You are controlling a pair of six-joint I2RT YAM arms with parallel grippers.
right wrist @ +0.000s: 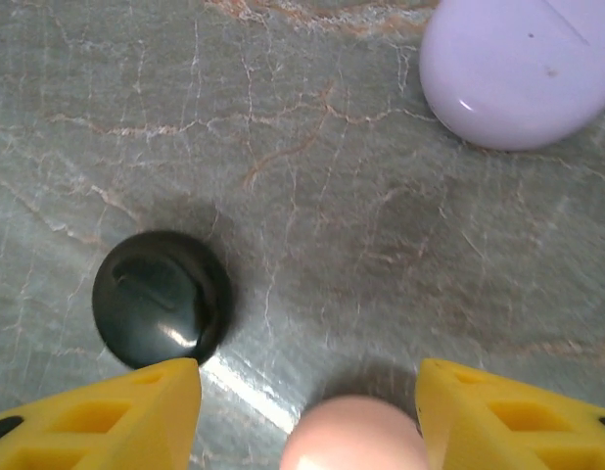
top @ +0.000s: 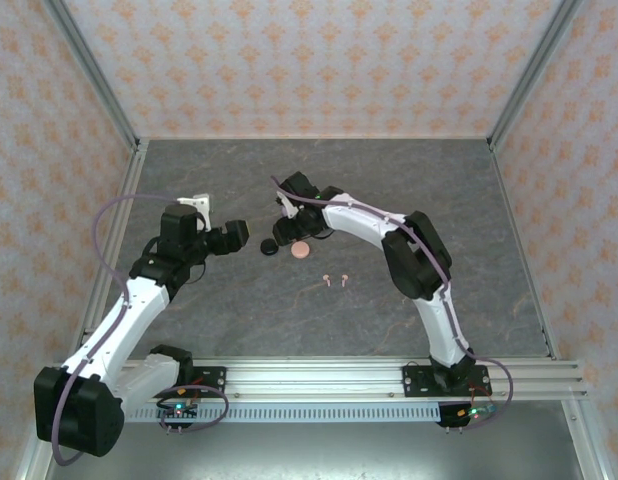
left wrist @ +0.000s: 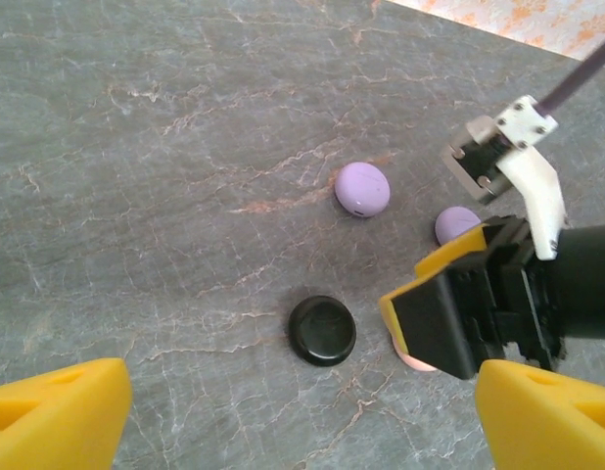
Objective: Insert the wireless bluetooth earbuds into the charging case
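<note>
1. My left tool (left wrist: 302, 397) is spread wide with nothing between the fingers, just bare table (left wrist: 136, 147) under it
2. My right tool (right wrist: 307, 392) is apart too, and it's straddling the pink case (right wrist: 353, 438). One finger looks right up against the case and the other has a visible gap, so I wouldn't call it clamped on
3. Case count from the left wrist view is four in total. There are two lilac cases: one sits in the open (left wrist: 362, 189), and the other (left wrist: 456, 224) is half tucked behind my right tool. There's also one black case (left wrist: 322, 330) and that one pink one
4. The black case sits just beside the pink one, on its left seen from above. Both lilac ones are farther out from my bases
5. Earbud count from the top view is two pink earbuds (top: 327, 281) (top: 342, 280). They're lying just beside each other on the table
6. They're well clear of all the cases, closer to my bases than the pink case and a bit off to its right. Neither one is in a case and neither tool is touching them
</note>
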